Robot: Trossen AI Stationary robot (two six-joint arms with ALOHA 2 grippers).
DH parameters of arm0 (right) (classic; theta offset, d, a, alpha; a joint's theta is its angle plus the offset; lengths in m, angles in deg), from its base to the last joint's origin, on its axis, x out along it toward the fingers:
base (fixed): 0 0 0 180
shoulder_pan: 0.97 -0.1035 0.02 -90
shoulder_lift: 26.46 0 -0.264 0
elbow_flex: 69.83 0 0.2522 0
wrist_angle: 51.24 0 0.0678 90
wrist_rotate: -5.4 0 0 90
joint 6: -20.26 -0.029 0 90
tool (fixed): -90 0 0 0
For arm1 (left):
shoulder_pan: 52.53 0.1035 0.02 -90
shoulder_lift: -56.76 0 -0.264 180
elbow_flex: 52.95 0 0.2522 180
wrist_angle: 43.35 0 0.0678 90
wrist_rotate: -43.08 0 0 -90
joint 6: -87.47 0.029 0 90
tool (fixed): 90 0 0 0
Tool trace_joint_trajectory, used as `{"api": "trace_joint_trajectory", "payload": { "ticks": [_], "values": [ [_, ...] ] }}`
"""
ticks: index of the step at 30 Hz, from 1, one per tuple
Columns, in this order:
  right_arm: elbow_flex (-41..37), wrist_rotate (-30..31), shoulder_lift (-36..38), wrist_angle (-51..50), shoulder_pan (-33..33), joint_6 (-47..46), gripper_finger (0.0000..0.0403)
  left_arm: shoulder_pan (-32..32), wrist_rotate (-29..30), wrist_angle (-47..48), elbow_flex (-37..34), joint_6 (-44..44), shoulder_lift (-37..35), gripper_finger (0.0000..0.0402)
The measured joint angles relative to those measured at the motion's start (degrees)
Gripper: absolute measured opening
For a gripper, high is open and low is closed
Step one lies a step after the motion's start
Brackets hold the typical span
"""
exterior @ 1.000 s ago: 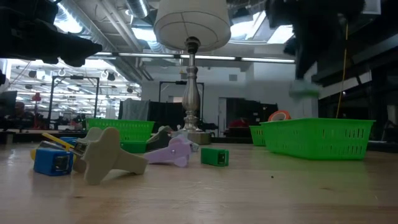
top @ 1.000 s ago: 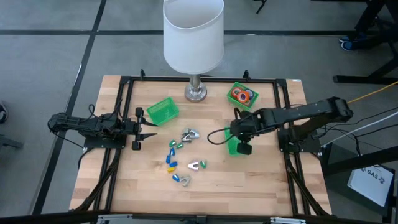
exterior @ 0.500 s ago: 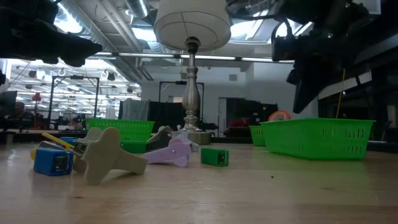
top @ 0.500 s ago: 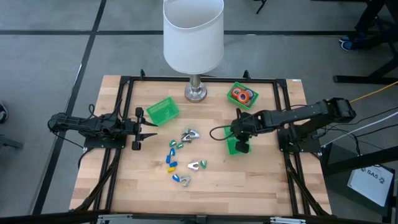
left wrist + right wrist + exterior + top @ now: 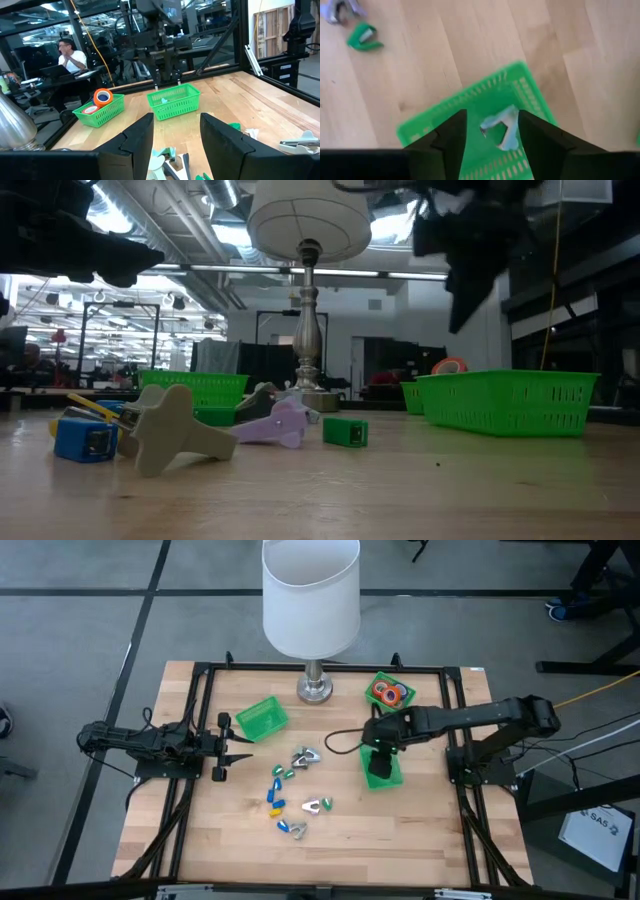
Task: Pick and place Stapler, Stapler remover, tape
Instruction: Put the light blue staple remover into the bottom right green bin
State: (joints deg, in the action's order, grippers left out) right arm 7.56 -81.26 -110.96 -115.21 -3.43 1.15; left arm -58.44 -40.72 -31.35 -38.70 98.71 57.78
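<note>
Right gripper (image 5: 487,145) hangs over the green bin (image 5: 381,769) near the desk's right edge, fingers apart, a staple remover (image 5: 501,127) lying inside. Remaining removers (image 5: 305,757) at the centre look light and rigid; grasp across the claw body.

Both arms are matte black throughout, built of chunky jointed segments on dark bases at the desk's left and right edges. The left claw (image 5: 236,747) ends in two slim tapering black fingers (image 5: 222,145) that look broad, flat and angular up close, and the right claw (image 5: 381,740) has the same blocky black fingers (image 5: 443,142). A thin black cable loops out beside the right arm's wrist, and more dark cables trail from both bases.
</note>
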Motion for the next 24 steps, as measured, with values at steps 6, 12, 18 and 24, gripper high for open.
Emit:
{"api": "trace_joint_trajectory", "payload": {
  "ticks": [6,12,18,24],
  "values": [
    [11.58,0.08,-8.86,-2.43,-1.68,3.12,0.0182,0.02,-0.04,-0.02,0.01,0.00,0.00,0.0157],
    [20.99,0.10,-18.59,-0.30,-3.21,9.93,0.0180,0.01,-0.06,0.00,-0.01,0.00,0.00,0.0157],
    [24.24,0.20,-26.19,8.07,-3.21,18.96,0.0180,0.00,-0.05,0.00,0.00,0.00,0.00,0.0157],
    [24.27,5.07,-30.88,16.14,-3.21,23.13,0.0180,0.02,-0.04,0.00,-0.01,-0.02,-0.01,0.0157]
  ]
}}
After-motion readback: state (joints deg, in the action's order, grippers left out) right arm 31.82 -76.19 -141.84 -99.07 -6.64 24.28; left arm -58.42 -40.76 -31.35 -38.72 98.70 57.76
